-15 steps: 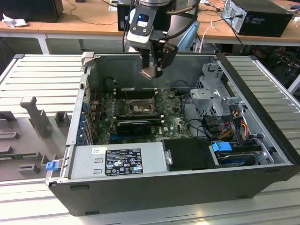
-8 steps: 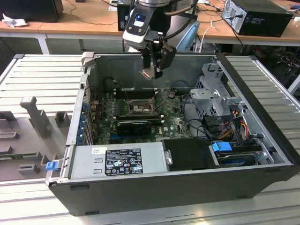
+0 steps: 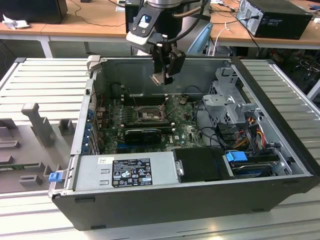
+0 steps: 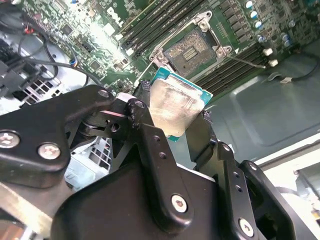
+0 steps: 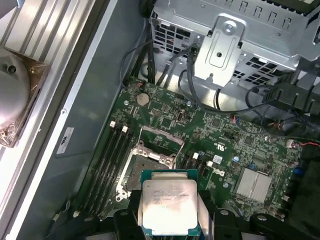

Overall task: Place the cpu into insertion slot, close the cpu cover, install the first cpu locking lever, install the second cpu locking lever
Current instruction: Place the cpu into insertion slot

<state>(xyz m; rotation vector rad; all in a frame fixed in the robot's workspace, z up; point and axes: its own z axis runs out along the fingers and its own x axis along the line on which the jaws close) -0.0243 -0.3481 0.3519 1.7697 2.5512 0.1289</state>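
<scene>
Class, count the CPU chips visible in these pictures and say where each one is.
1. The cpu is held in the gripper above the motherboard; the insertion slot is empty.

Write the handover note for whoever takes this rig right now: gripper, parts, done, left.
Gripper: jaws shut on the cpu, held in the air over the motherboard inside the open case.
Slot: empty, contacts exposed; the cpu hangs above it, not touching.
Cover: appears raised at the slot's edge, not closed.
Done: cpu is in the grasp.
Left: all four steps; nothing is seated or locked yet.
</scene>
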